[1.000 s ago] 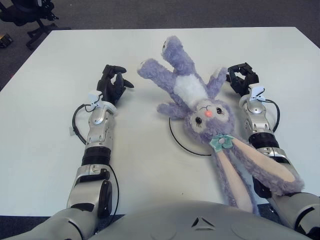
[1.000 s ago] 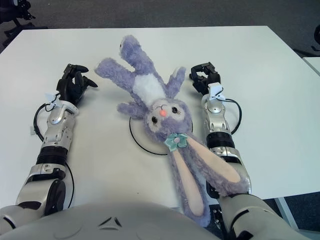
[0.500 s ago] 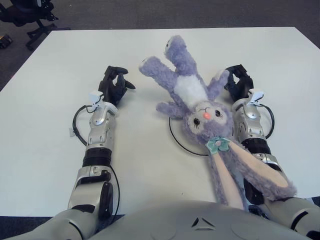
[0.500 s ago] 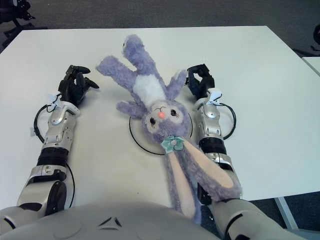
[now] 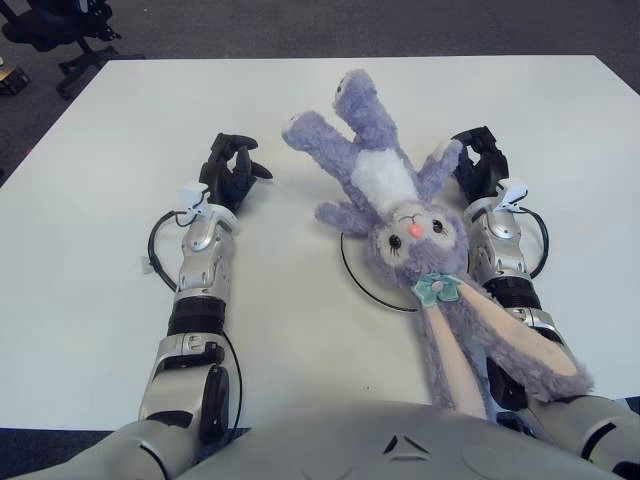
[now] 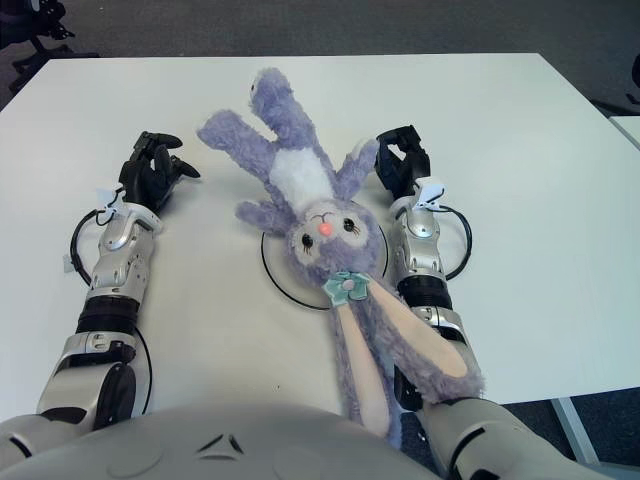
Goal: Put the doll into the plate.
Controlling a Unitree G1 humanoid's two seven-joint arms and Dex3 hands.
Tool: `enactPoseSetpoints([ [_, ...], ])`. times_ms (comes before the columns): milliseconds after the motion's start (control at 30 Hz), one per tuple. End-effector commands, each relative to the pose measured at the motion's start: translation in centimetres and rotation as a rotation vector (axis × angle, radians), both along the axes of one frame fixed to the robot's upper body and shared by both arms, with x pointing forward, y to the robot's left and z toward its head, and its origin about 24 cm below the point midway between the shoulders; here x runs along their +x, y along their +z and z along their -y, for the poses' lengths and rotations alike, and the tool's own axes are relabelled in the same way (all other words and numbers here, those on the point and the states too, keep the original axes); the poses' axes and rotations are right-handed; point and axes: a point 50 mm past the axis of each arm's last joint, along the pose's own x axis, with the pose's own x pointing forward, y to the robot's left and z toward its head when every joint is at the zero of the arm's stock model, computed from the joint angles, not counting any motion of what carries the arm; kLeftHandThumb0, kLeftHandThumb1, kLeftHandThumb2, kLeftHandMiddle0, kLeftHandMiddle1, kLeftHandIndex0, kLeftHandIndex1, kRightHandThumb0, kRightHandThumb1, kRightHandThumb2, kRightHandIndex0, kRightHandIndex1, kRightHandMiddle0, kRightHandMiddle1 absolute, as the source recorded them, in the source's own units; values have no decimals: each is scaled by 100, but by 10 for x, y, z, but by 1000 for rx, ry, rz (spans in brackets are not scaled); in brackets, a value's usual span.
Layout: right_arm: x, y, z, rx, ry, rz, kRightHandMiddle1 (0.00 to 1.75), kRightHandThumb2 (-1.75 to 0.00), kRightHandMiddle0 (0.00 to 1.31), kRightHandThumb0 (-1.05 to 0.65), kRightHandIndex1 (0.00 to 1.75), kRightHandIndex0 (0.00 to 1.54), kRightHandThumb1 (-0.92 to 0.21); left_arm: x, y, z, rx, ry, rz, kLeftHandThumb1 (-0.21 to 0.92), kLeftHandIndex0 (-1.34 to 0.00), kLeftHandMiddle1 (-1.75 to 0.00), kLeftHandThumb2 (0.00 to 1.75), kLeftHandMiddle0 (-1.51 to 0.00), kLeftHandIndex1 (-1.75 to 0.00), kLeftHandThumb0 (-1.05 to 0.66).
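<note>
Leftmost, the left hand (image 5: pixel 231 170) hovers a little above the table (image 5: pixel 100 150), well apart from the doll's near leg. Its dark fingers are curled loosely inward and hold nothing; it looks parked, out of the way, since nothing on that side needs holding.

Next comes the doll (image 5: pixel 385 190), a purple plush rabbit lying on its back, feet pointing away from the robot and head towards it. Its two legs splay outward at the far end, the white belly faces up, and the face with the orange nose looks at the camera. A teal flower sits just below the head, at the base of the long ears, which trail back towards the robot and drape over the right forearm.

Under the doll's head lies the plate (image 5: pixel 352 275), seen only as a thin dark ring against the white table; its left arc and a bit of its right arc show clear of the plush, the rest is covered. So the head rests on the plate while the body and legs stretch beyond the far rim. By my reading the task is only part done: the doll is too long to sit inside the ring as it lies.

Right of the doll, the right hand (image 5: pixel 480 165) hovers a little above the table just beside the doll's raised arm, perhaps touching the fur. Its fingers are bent in a narrow curl, and I see nothing pinched between them. Probably it sits there to nudge or gather the body towards the plate.
</note>
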Motion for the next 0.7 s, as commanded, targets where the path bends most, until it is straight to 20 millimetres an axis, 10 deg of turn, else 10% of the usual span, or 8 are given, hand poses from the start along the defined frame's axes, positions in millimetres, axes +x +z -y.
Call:
enactPoseSetpoints([
  [0, -5, -9, 4, -17, -14, -38, 170, -47, 25, -35, 147, 65, -92, -7, -11, 3, -16, 25, -38, 92, -22, -175, 50, -61, -175, -35],
  [667, -5, -14, 7, -40, -24, -93, 173, -62, 28, -36, 170, 63, -83, -12, -12, 7, -13, 77, -41, 92, -22, -175, 50, -63, -175, -35],
])
